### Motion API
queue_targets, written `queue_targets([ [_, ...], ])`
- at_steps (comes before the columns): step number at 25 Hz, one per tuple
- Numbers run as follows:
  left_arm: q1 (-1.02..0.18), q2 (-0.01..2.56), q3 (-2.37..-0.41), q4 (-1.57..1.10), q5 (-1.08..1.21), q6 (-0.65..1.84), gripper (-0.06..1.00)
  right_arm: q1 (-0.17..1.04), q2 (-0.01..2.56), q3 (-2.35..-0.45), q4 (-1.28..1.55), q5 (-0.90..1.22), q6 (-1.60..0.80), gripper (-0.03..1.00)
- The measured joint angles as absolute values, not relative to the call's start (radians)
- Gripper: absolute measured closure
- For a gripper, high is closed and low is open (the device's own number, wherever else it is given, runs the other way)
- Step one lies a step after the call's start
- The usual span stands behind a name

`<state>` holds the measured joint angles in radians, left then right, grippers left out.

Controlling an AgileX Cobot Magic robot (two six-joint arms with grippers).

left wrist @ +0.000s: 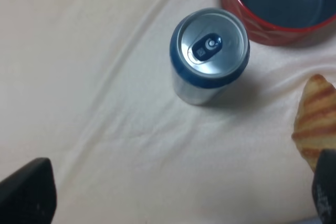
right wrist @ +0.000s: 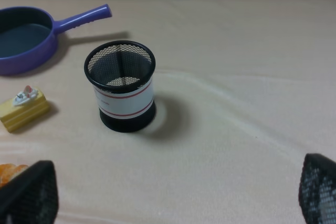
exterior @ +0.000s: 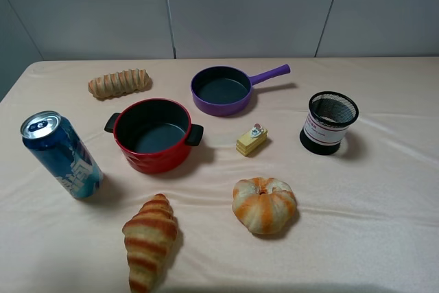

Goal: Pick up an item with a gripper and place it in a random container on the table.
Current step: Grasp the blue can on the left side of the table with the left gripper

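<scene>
The tall blue can [exterior: 60, 154] with a silver top stands upright on the peach-beige table [exterior: 370, 197] at the left. The red pot [exterior: 154, 159], empty with a dark inside, stands just right of it. Neither arm shows in the exterior view. In the left wrist view, my left gripper [left wrist: 176, 192] is open and empty, its dark fingertips [left wrist: 26, 192] spread wide, hovering above and short of the can [left wrist: 210, 56], with the pot [left wrist: 268, 32] beyond. My right gripper [right wrist: 173, 192] is open and empty, facing the black mesh cup [right wrist: 121, 85].
A purple long-handled pan [exterior: 221, 89] sits behind the pot. A black mesh cup [exterior: 329, 121] stands at the right. A bread loaf [exterior: 120, 82], a croissant [exterior: 149, 238], a round bun [exterior: 265, 204] and a small yellow cake piece [exterior: 252, 139] lie around.
</scene>
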<state>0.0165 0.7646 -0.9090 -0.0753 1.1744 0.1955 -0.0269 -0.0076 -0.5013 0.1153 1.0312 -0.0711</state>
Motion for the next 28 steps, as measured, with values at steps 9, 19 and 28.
queue_targets([
  [9, -0.122, 0.974, -0.977, -0.042, 1.176, 0.189, -0.04, -0.027, -0.008, -0.501, 0.115, 1.031, -0.071, 0.27],
  [19, -0.192, 1.178, -1.019, -0.029, 1.174, 0.188, -0.04, -0.027, -0.008, -0.501, 0.115, 1.031, -0.071, 0.27],
  [28, -0.192, 1.3, -1.019, -0.029, 1.173, 0.211, -0.04, -0.027, -0.008, -0.501, 0.115, 1.031, -0.071, 0.27],
])
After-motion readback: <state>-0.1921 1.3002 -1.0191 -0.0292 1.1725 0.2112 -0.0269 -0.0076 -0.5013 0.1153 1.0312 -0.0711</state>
